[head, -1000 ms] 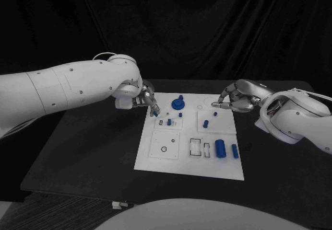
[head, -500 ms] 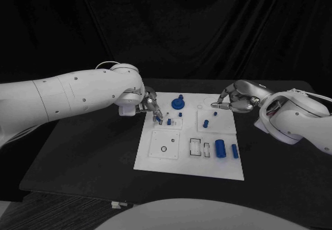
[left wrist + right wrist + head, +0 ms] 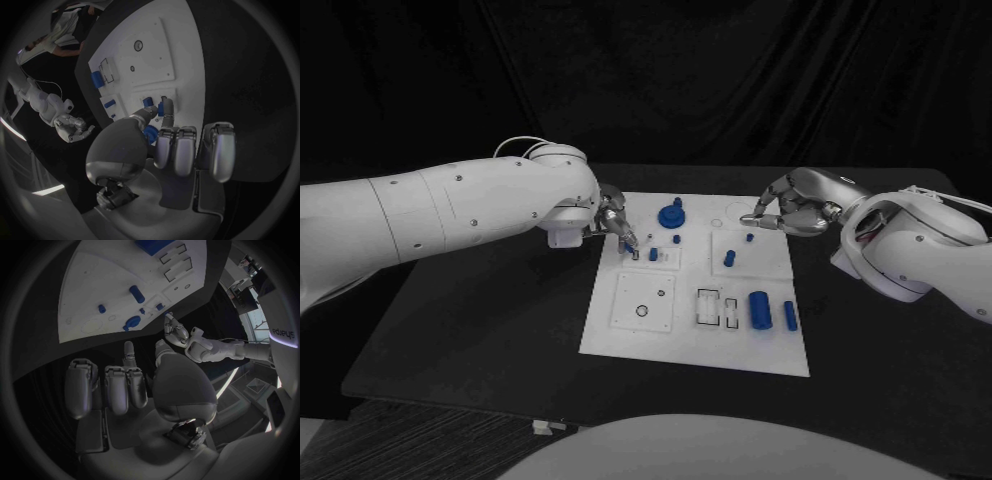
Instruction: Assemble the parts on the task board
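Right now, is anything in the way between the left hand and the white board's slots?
Nothing visible. The left hand hangs over the board's far left corner, a small blue part at its fingertips, just above a slot plate there. Another blue part stands close beside it, not under it.

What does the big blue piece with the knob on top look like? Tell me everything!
The big blue piece is a round, disc-like part with a small knob at its far edge. It looks like smooth blue plastic. It lies flat at the far end of the white task board, between the two hands. Nothing touches it except the board under it.
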Action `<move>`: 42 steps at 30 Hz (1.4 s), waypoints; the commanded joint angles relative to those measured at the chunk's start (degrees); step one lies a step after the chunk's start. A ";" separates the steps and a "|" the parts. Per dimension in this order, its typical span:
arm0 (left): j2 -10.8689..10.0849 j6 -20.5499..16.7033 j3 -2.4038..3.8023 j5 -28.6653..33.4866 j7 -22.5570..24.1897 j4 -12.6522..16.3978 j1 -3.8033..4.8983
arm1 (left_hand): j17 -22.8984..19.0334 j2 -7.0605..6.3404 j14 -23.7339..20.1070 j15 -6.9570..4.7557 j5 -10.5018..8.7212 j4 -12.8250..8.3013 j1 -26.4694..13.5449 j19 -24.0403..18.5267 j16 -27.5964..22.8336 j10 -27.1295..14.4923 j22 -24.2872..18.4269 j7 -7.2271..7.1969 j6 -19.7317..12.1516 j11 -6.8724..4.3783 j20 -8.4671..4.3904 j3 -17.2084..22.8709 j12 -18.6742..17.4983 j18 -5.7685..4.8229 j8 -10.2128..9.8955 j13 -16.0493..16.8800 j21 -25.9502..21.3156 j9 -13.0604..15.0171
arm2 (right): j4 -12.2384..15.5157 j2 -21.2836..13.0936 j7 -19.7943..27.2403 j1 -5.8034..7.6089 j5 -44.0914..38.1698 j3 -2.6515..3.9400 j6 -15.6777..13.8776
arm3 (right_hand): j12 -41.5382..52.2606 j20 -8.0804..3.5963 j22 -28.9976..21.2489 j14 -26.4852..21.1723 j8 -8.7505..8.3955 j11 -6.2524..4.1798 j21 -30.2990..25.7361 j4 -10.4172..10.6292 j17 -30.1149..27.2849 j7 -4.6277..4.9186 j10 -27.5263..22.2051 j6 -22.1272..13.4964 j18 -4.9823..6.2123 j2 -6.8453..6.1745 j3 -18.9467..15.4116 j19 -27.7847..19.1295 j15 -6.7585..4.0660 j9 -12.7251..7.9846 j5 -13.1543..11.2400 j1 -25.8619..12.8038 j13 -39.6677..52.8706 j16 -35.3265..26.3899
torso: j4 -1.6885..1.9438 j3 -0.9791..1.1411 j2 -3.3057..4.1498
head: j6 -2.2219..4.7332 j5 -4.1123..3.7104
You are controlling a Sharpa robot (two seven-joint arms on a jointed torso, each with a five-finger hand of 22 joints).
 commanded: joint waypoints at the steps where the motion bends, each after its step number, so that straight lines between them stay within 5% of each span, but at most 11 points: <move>1: 0.07 -1.26 0.05 -1.21 1.18 0.08 -0.27 | 15.27 0.27 6.35 -1.36 -0.26 -0.11 -1.02 2.65 0.76 6.46 12.38 -0.12 0.38 -0.58 -0.71 3.49 1.24 0.27 1.30 15.00 -0.42 1.36 | 0.06 0.02 -0.73 -0.21 -0.13 0.04 -0.06 | 0.95 0.42 12.53 5.42 1.10 -0.08 -0.82 0.10 12.25 -0.26 5.68 -0.80 1.19 0.17 1.04 1.47 0.37 0.90 0.97 0.84 15.34 -0.84 | -0.02 0.05 -0.03 | 0.00 0.00; 42: 2.50 -1.04 0.05 -1.30 2.48 -2.93 -2.07 | 15.27 0.27 6.35 -1.36 -0.42 0.10 -1.38 2.65 0.76 6.46 12.38 -0.15 0.43 -0.59 -0.71 3.63 1.24 0.28 1.35 15.00 -0.44 1.45 | -0.16 0.23 -0.74 -0.40 -0.13 0.04 0.37 | 0.95 0.42 12.51 5.41 1.12 -0.08 -0.90 0.08 12.18 -0.25 5.68 -0.82 1.21 0.29 1.03 1.44 0.37 0.91 1.02 0.96 15.34 -0.88 | -0.06 0.01 0.00 | 0.00 0.16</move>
